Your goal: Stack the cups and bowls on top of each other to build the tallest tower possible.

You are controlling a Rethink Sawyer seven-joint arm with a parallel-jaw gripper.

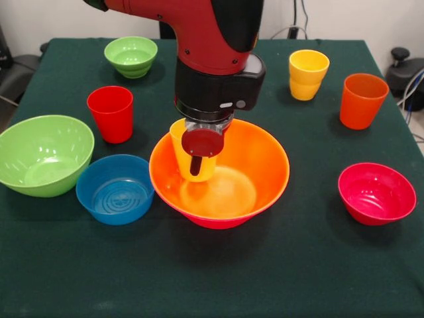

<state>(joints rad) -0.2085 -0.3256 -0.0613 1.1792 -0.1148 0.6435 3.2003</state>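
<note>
From the front we see the gripper (197,161) pinching a yellow cup (187,154) by its rim, held tilted inside the large orange bowl (219,173), which sits nested in the pink bowl (218,222). Around this tower stand the blue bowl (115,189), green bowl (43,154), red cup (110,113) and orange cup (362,100).

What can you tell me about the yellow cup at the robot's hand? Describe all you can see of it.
The yellow cup is a glossy, handleless plastic tumbler, tapering toward its base. It hangs roughly upright, slightly tilted, inside the big orange bowl, toward that bowl's left side. The robot's hand comes down from above, with one dark red finger lying against the cup's front wall, so part of the cup is hidden. Whether its base touches the bowl cannot be told.
</note>
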